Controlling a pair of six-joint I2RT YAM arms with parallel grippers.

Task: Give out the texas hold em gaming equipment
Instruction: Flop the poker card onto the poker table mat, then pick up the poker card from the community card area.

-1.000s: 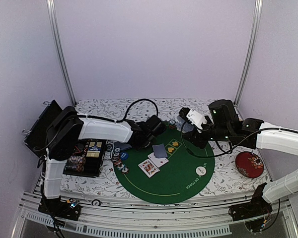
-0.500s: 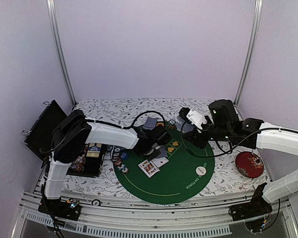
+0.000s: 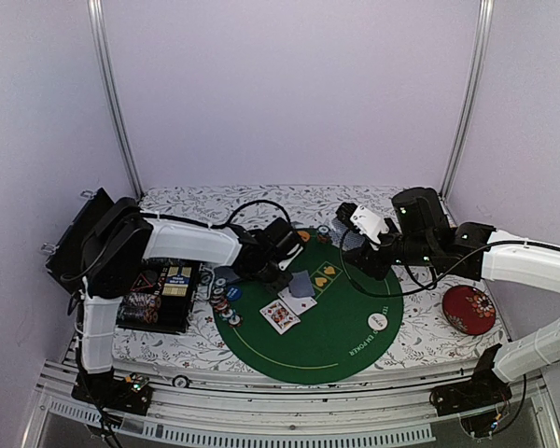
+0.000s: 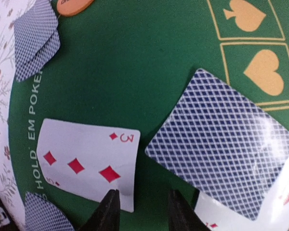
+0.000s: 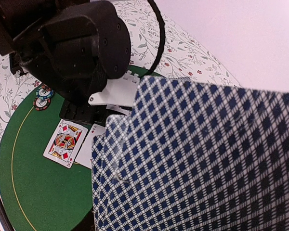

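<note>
My left gripper [image 4: 143,211] hangs open low over the green felt mat [image 3: 336,345], with only bare felt between its fingers. A face-up three of diamonds [image 4: 86,161] lies just by its left fingertip. A face-down card [image 4: 224,168] lies to the right, overlapping another face-up card. From above, the left gripper [image 3: 278,273] is beside that face-down card [image 3: 301,282]. My right gripper [image 3: 355,241] holds a stack of grey-blue-backed playing cards [image 5: 197,159], which hides its fingers. A king [image 3: 280,315], striped poker chips [image 3: 222,303], and blue [image 3: 233,292], white [image 3: 378,322] and orange [image 4: 72,5] discs lie around.
A red round dish [image 3: 469,308] sits at the right. A black open case [image 3: 163,291] holding more chips lies left of the mat. More face-down cards [image 4: 36,41] lie at the mat's far rim. Frame posts stand at both back corners.
The left arm moved lower over the mat. Its jaws have gone from shut to open, and the card held up half a second ago has left them. The right arm has not moved.
</note>
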